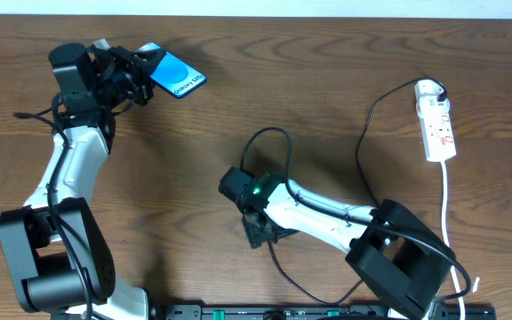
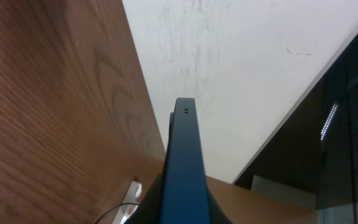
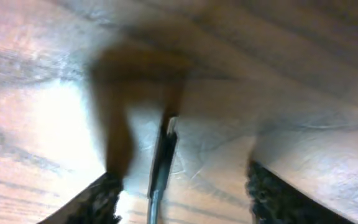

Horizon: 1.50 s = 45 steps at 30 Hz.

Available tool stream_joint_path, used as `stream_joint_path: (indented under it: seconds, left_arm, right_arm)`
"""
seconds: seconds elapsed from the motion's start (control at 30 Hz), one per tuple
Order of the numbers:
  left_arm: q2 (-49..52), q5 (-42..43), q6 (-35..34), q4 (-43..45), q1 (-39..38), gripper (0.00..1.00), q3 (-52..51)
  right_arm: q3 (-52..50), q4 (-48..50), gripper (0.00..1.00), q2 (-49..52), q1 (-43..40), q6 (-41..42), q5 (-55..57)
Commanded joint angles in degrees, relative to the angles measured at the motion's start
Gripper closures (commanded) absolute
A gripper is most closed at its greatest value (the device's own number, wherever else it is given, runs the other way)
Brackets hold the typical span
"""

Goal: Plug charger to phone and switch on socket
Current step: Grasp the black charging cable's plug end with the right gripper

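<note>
The left gripper [image 1: 132, 76] pinches the phone [image 1: 178, 76] by its edge, at the desk's [image 1: 327, 80] far-left corner. The right gripper [image 3: 185, 193] straddles the charger [image 3: 161, 162] plug mid-desk, jaws spread, neither touching it. The pickup is in hand, I'd say; next it must clamp squarely on the plug.

— Is anything showing writing that can be read?
— The phone [image 1: 178, 76] is showing dark lettering across its blue screen. It is reading "Galaxy S25".
— And the socket [image 1: 437, 124]?
— It is carrying red markings, but they are blurring past reading.
</note>
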Motion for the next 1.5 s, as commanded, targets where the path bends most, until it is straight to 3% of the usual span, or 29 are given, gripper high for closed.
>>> stream_joint_path:
  seconds: [0.0,0.2,0.23,0.3,0.47,0.97,1.2,1.47]
  left_arm:
    - [-1.31,1.18,0.35,0.35,0.13,0.93,0.0]
    - [-1.31,1.18,0.33,0.35,0.13,0.92,0.0]
    - [-1.31,1.18,0.33,0.35,0.13,0.92,0.0]
    - [-1.31,1.18,0.35,0.35,0.13,0.93,0.0]
    - [-1.31,1.18,0.35,0.35,0.13,0.92,0.0]
    - [-1.31,1.18,0.35,0.37,0.13,0.92,0.0]
    - [-1.31,1.38,0.35,0.35,0.13,0.93,0.0]
    - [-1.31,1.81,0.35,0.35,0.13,0.93,0.0]
  right_arm:
    - [-0.85,0.0,0.46,0.52,-1.18,0.92,4.92]
    - [-1.03,-0.11,0.62,0.52,-1.16,0.9,4.92]
    - [-1.14,-0.09,0.7,0.52,-1.16,0.92,4.9]
    - [-1.36,-0.09,0.77,0.52,-1.16,0.92,4.9]
    - [-2.25,-0.04,0.9,0.52,-1.16,0.94,4.5]
    - [-3.02,1.01,0.89,0.52,-1.16,2.27,4.7]
    - [-3.02,1.84,0.79,0.52,-1.18,2.47,5.38]
    - [-3.02,2.36,0.77,0.52,-1.55,2.45,6.25]
